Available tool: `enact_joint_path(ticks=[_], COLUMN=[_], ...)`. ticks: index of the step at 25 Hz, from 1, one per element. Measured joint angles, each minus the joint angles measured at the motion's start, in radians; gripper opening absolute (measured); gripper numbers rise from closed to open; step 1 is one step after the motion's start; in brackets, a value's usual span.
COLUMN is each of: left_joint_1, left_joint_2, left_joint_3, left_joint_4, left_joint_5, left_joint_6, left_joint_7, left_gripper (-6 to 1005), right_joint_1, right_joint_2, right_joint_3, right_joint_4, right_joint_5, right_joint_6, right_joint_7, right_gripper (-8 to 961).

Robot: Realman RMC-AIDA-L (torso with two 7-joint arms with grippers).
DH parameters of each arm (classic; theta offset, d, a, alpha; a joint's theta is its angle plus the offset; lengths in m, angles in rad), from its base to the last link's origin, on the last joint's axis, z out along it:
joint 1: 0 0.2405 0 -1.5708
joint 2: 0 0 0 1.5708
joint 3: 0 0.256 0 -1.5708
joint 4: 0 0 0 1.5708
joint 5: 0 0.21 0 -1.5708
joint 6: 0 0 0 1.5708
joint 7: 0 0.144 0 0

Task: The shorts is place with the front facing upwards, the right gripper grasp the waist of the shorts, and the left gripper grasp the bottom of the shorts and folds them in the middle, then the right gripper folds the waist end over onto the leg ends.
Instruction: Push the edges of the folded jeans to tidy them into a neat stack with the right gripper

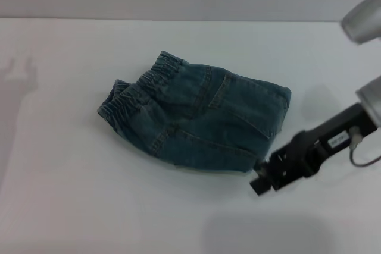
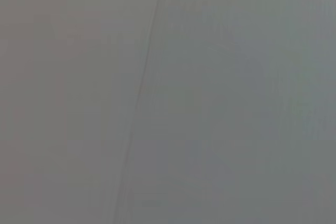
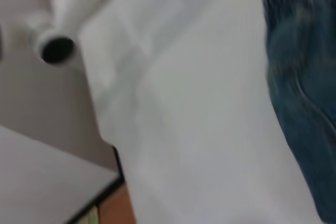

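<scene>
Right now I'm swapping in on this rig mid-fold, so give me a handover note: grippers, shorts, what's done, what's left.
Right gripper: low over the table, just off the shorts' near right corner, holding nothing visible.
Left gripper: out of sight in every view.
Shorts: a compact folded bundle mid-table, gathered elastic waistband lying on the left side.
Done: both folds look made.
Left: apparently turning and straightening the shorts with the right gripper; check the leg hems, which are hidden.
</scene>
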Motion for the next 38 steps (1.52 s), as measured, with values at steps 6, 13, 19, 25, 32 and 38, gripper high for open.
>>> enact_joint_path(ticks=[6,13,19,25,32,38], left_joint_1=[-0.010,-0.011,-0.010,-0.010,-0.010,-0.011], left_joint_2=[-0.001,-0.001,0.000,0.000,0.001,0.001], left_joint_3=[0.000,0.000,0.000,0.000,-0.003,-0.008], left_joint_4=[-0.003,-0.007,-0.009,-0.022,-0.022,-0.021], left_joint_5=[0.000,0.001,0.001,-0.003,-0.006,-0.006], left_joint_6=[0.011,0.029,0.031,0.031,0.030,0.027], left_joint_7=[-0.004,-0.009,-0.010,-0.011,-0.010,-0.008], left_gripper=[345,346,346,346,346,346], right_joint_1=[0.012,0.010,0.006,-0.019,-0.049,-0.090], right_joint_2=[0.046,0.061,0.064,0.057,0.042,0.036], right_joint_3=[0.000,0.000,0.008,0.058,0.102,0.132], right_joint_4=[0.011,0.031,0.024,-0.013,-0.066,-0.177], right_joint_5=[-0.133,-0.147,-0.144,-0.112,-0.059,0.057], right_joint_6=[0.095,0.227,0.311,0.367,0.303,0.083], right_joint_7=[0.038,0.036,0.032,-0.006,-0.037,-0.120], right_gripper=[506,507,507,507,507,506])
